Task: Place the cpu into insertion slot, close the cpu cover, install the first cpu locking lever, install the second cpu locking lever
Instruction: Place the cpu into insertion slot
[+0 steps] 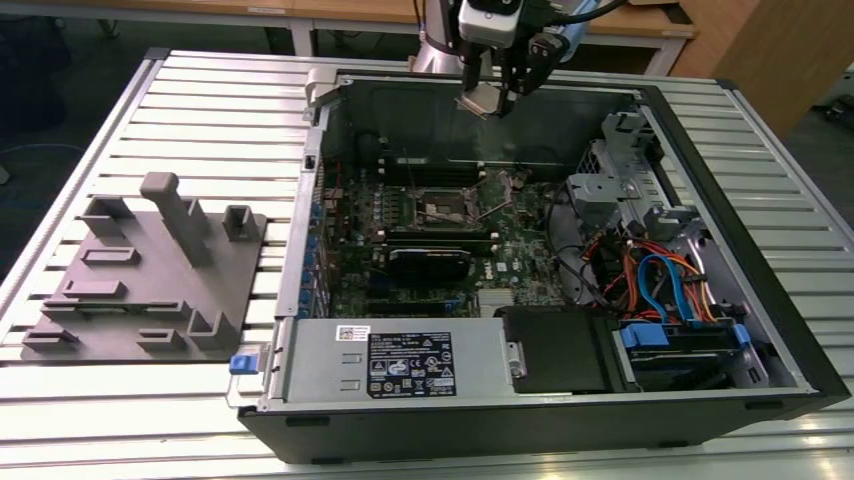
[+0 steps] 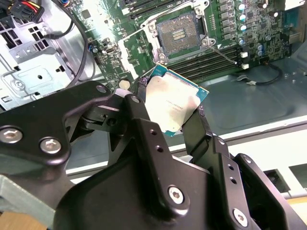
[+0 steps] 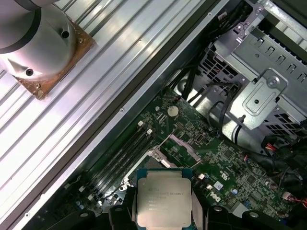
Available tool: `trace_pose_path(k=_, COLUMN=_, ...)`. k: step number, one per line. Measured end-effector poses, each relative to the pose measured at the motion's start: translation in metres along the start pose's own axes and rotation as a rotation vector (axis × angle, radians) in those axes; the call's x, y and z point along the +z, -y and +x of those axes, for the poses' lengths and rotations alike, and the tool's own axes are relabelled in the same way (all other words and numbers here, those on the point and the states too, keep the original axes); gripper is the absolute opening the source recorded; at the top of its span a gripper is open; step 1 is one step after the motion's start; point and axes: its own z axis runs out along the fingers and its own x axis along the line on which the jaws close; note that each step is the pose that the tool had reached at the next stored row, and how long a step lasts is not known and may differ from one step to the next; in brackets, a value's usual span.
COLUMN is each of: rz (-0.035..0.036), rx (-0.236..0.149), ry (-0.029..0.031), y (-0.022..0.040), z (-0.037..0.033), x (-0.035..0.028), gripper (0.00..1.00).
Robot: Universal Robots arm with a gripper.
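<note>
My gripper (image 1: 483,102) hangs above the far wall of the open computer case (image 1: 747,250), shut on the cpu (image 2: 175,103), a flat square chip with a silvery top. In both wrist views the black fingers (image 3: 199,208) clamp the chip on two opposite edges. The insertion slot (image 2: 181,34) lies open on the green board below, its dark centre bare, also seen in the exterior view as the insertion slot (image 1: 447,207). The cpu cover (image 3: 183,145), a thin silver frame, stands swung up beside the socket. A thin lever rod (image 2: 223,52) sticks out from the socket's corner.
A grey fixture block (image 1: 147,270) lies on the slatted table at the exterior view's left. Inside the case are a metal drive cage (image 3: 259,91), cable bundles (image 1: 661,275), long memory slots (image 2: 211,57) and the power supply (image 1: 400,362). The arm's base (image 3: 38,43) is bolted behind the case.
</note>
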Motion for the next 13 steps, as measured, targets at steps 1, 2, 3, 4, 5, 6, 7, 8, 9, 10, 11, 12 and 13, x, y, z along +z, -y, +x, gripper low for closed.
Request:
trace_pose_path(k=1, rz=-0.0001, rx=0.001, ry=0.0001, y=0.0000, z=0.0000, x=0.0000, gripper=0.54)
trace_pose_path(k=2, rz=-0.0001, rx=0.002, ry=0.0001, y=0.0000, z=0.0000, x=0.0000, gripper=0.54)
trace_pose_path(k=3, rz=-0.0001, rx=0.003, ry=0.0002, y=0.0000, z=0.0000, x=0.0000, gripper=0.54)
trace_pose_path(k=4, rz=-0.0001, rx=0.003, ry=0.0003, y=0.0000, z=0.0000, x=0.0000, gripper=0.54)
trace_pose_path(k=5, rz=-0.0001, rx=0.004, ry=0.0004, y=0.0000, z=0.0000, x=0.0000, gripper=0.54)
trace_pose_path(k=6, rz=-0.0001, rx=0.005, ry=0.0005, y=0.0000, z=0.0000, x=0.0000, gripper=0.54)
trace_pose_path(k=7, rz=-0.0002, rx=0.006, ry=0.0005, y=0.0000, z=0.0000, x=0.0000, gripper=0.54)
trace_pose_path(k=8, rz=-0.0002, rx=0.007, ry=0.0006, y=0.0000, z=0.0000, x=0.0000, gripper=0.54)
trace_pose_path(k=9, rz=-0.0002, rx=0.007, ry=0.0007, y=0.0000, z=0.0000, x=0.0000, gripper=0.54)
trace_pose_path(k=10, rz=-0.0002, rx=0.008, ry=0.0007, y=0.0000, z=0.0000, x=0.0000, gripper=0.54)
trace_pose_path(k=11, rz=-0.0002, rx=0.008, ry=0.0008, y=0.0000, z=0.0000, x=0.0000, gripper=0.54)
trace_pose_path(k=12, rz=-0.0002, rx=0.009, ry=0.0008, y=0.0000, z=0.0000, x=0.0000, gripper=0.54)
trace_pose_path(k=13, rz=-0.0003, rx=0.009, ry=0.0008, y=0.0000, z=0.0000, x=0.0000, gripper=0.54)
